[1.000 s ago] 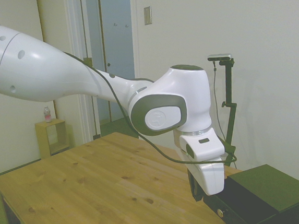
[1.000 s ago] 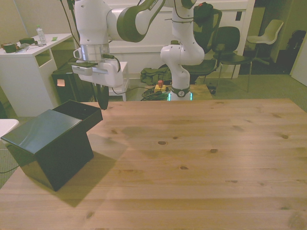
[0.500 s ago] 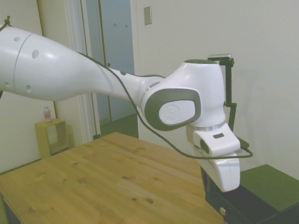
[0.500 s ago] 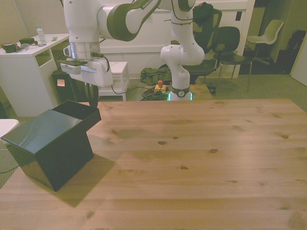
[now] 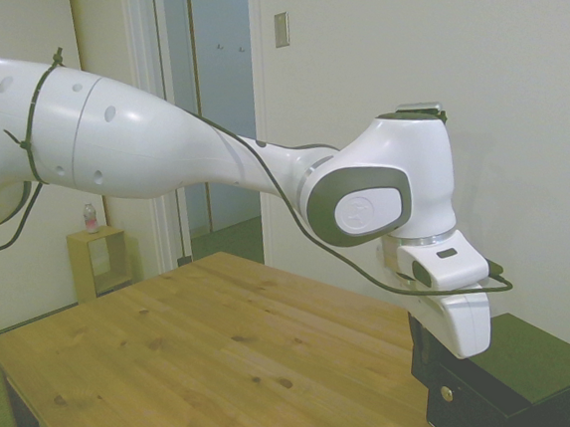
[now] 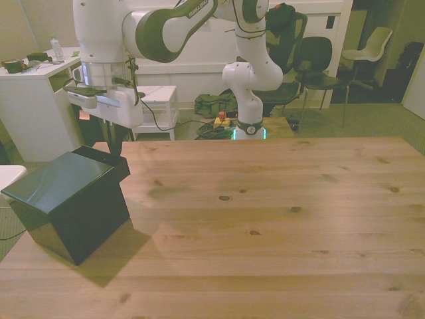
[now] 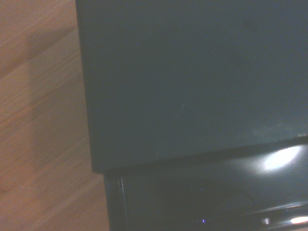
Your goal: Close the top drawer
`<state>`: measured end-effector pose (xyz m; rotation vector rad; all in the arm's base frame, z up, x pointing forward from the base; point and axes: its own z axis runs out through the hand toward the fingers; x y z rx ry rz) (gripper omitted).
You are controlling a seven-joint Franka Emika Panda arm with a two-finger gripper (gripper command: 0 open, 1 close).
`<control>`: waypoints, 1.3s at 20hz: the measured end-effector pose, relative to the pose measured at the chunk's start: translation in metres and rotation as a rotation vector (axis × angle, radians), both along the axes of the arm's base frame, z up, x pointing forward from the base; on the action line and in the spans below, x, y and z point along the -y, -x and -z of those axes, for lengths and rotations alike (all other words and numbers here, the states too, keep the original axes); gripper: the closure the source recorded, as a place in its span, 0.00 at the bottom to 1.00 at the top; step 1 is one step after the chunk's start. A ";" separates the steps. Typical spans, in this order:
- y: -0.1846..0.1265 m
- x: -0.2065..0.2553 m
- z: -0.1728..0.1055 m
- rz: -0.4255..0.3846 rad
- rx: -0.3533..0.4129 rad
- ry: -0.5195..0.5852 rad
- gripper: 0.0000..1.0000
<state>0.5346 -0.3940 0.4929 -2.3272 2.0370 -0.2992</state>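
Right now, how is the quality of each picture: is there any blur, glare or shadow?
Side view: sharp but pale, the gripper fingers dark against the black cabinet. Front view: warm yellowish cast; the cabinet throws a soft shadow on the table. Wrist view: close and soft, with a bright glare spot on the top drawer.

Setting: indoor robotics lab or office room; evidence: white robot arm (image 6: pixel 166 26) mounted behind a wooden table (image 6: pixel 279 219); stacking chairs (image 6: pixel 317 60); white desk (image 6: pixel 33 73); floor cables; plain walls; doorway (image 5: pixel 200 96).
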 end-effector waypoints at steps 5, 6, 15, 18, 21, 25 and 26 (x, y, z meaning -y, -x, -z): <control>-0.010 0.016 -0.007 0.007 0.000 0.016 1.00; -0.011 0.020 -0.008 0.011 0.000 0.016 1.00; -0.022 0.040 -0.007 0.013 -0.011 0.022 1.00; -0.024 0.037 -0.005 0.000 -0.014 0.018 1.00; -0.030 0.017 0.006 -0.033 -0.015 -0.005 1.00; -0.023 -0.035 -0.005 -0.087 0.022 -0.058 1.00; -0.015 -0.047 -0.016 -0.096 0.035 -0.066 1.00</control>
